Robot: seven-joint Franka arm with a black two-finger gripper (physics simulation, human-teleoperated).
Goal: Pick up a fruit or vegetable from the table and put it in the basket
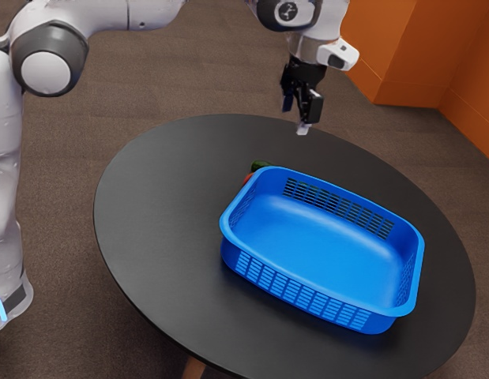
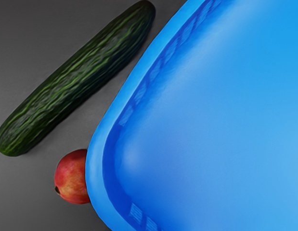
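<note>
Black table [image 1: 157, 229], basket [image 1: 307, 245], emblem [image 1: 287, 11] on arm [image 1: 110, 12]

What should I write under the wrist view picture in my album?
A green cucumber and a red fruit beside the blue basket.

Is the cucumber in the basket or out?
Out: the cucumber lies on the dark tabletop, beside the basket, outside its rim.

The light is soft — the basket [image 1: 315, 237] gleams palely inside
</note>
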